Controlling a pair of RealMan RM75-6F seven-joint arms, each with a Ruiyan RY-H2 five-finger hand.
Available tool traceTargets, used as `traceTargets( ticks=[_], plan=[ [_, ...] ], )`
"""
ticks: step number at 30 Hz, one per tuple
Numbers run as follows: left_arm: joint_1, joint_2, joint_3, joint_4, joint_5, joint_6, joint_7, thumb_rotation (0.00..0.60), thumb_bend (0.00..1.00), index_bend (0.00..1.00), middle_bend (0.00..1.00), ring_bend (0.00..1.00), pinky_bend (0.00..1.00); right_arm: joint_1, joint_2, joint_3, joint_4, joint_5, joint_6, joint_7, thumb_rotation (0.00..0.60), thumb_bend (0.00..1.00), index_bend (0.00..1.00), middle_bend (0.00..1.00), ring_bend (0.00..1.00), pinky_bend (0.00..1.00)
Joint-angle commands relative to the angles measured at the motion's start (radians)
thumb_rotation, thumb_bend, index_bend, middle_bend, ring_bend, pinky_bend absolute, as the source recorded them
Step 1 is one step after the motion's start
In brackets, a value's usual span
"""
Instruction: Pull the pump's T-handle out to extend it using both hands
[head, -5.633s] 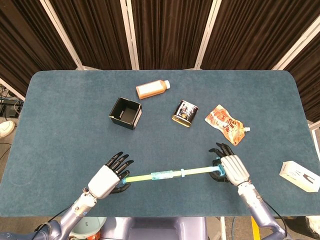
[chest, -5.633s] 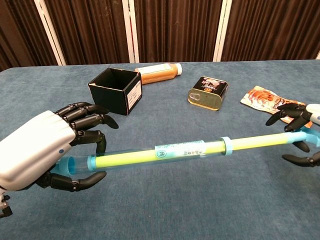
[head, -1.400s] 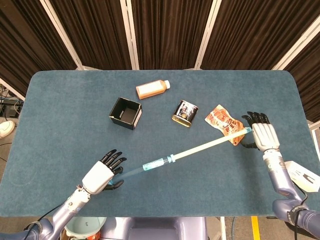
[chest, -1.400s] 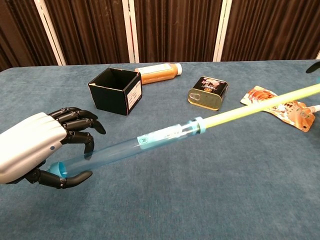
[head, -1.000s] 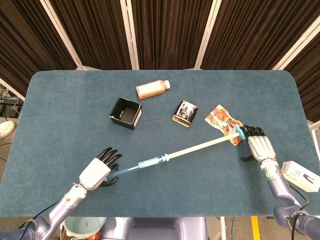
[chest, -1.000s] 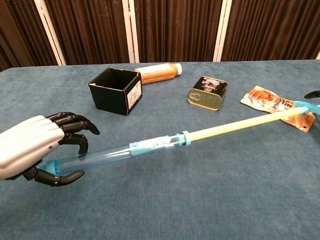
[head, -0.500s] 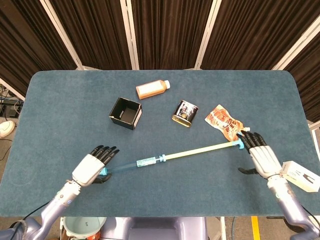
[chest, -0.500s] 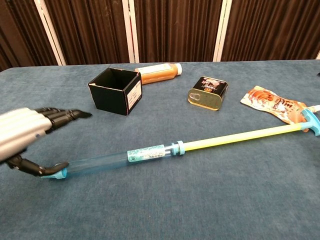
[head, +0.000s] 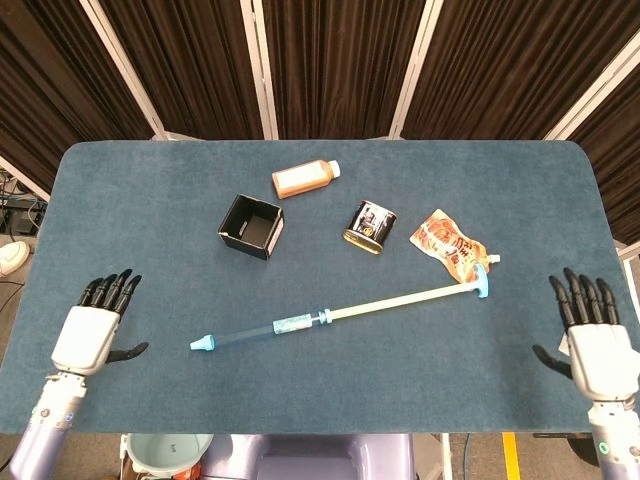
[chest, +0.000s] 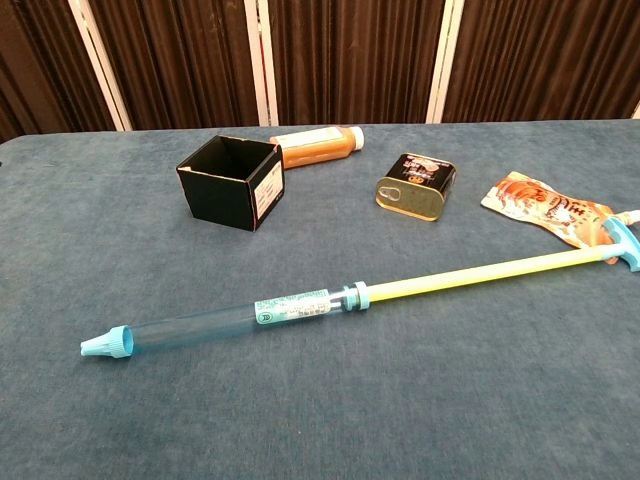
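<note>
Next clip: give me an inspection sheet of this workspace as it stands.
Surface: blue table, no spills seen.
Job's things: pump lies flat, rod drawn out, T-handle beside the pouch; unheld.
Clutter: black box, orange bottle on its side, tin.
Hands: left hand and right hand open at the table's near corners, holding nothing.
Cables: some at far left, off the table.
Surroundings: dark curtain panels behind.

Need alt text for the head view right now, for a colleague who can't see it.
An extended pump lies free on the blue table, with the left hand and right hand open at the near corners. Behind it sit a black box, bottle, tin and pouch.
</note>
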Motion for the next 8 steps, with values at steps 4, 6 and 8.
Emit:
traceTargets(
  ticks=[4, 6, 8],
  plan=[
    [0.044, 0.016, -0.03, 0.014, 0.048, 0.12, -0.032, 0.6, 0.07, 0.0, 0.0, 0.02, 0.1, -0.018, 0.019, -0.001, -0.016, -0.002, -0.011, 0.024, 0.6, 0.0, 0.0, 0.0, 0.0, 0.0],
    [0.053, 0.018, -0.027, 0.031, 0.073, 0.139, -0.064, 0.6, 0.07, 0.0, 0.0, 0.01, 0.1, -0.019, 0.031, 0.004, -0.023, 0.007, -0.024, 0.045, 0.6, 0.0, 0.0, 0.0, 0.0, 0.0],
    [0.055, 0.023, -0.023, 0.041, 0.082, 0.135, -0.076, 0.6, 0.07, 0.0, 0.0, 0.0, 0.1, -0.019, 0.038, 0.008, -0.026, 0.01, -0.032, 0.056, 0.6, 0.0, 0.0, 0.0, 0.0, 0.0]
  ],
)
